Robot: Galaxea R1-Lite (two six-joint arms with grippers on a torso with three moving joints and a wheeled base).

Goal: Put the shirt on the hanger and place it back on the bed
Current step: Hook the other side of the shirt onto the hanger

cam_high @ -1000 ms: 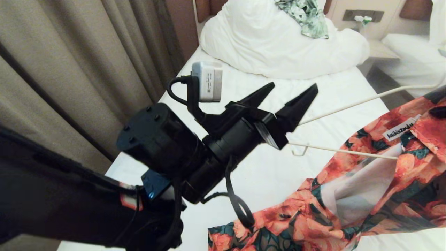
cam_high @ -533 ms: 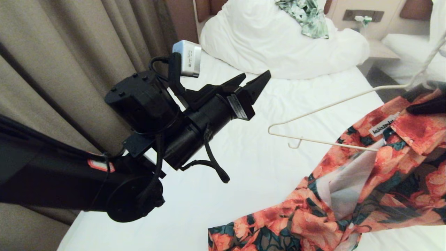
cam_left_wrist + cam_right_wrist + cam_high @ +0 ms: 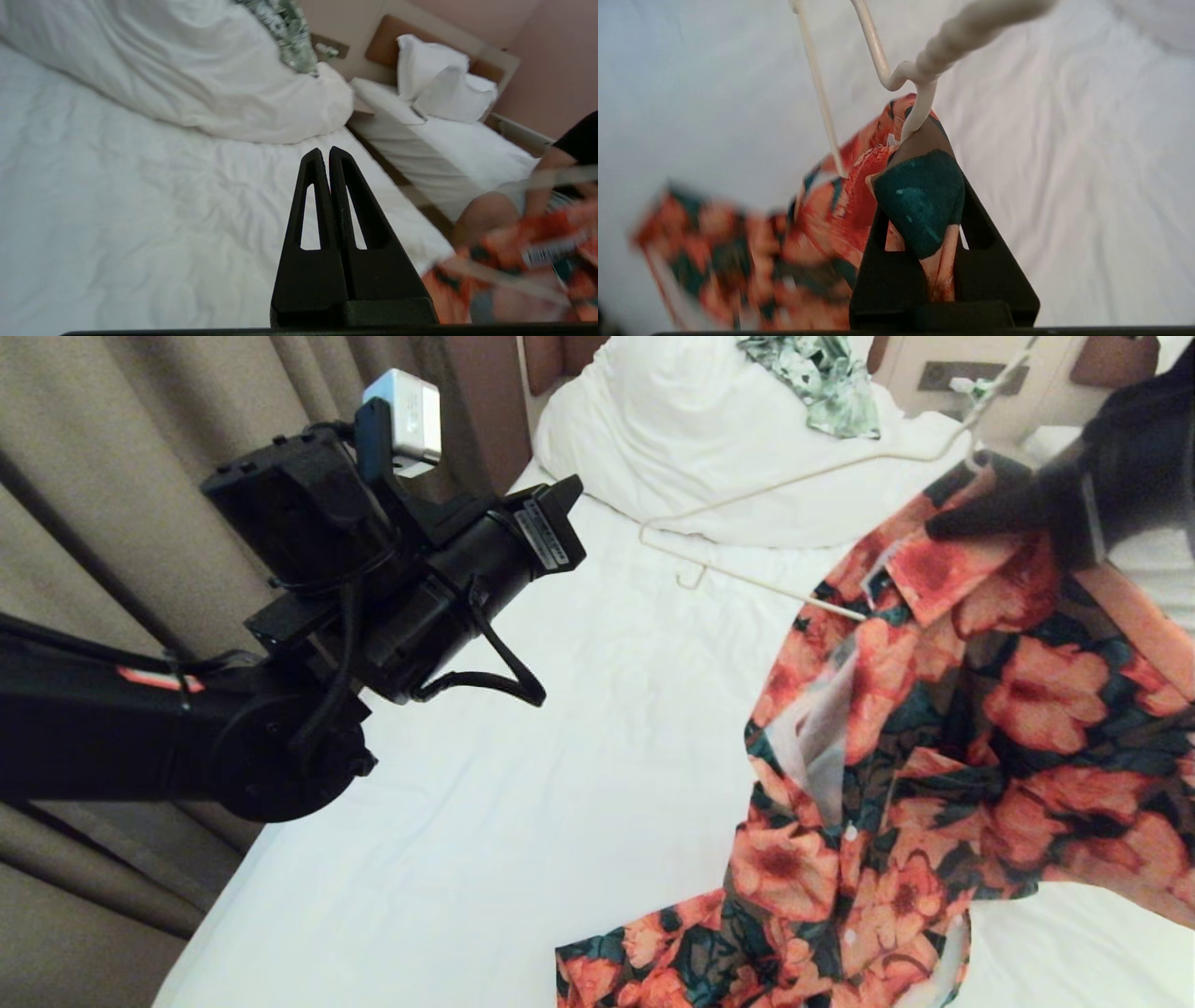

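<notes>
Now right gripper [image 3: 943, 523], at two o'clock, pinches shirt [image 3: 934, 709] collar with hanger [image 3: 747, 513] above bed [image 3: 523, 821]; left gripper [image 3: 560, 518] closed, empty, twelve o'clock; lower slowly, hanger level.

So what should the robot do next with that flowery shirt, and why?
Probably lower it onto the bed. The right claw is shut on the shirt collar at the hanger neck, holding most of the shirt above the sheet. The left claw is shut on nothing, off to the side.
</notes>
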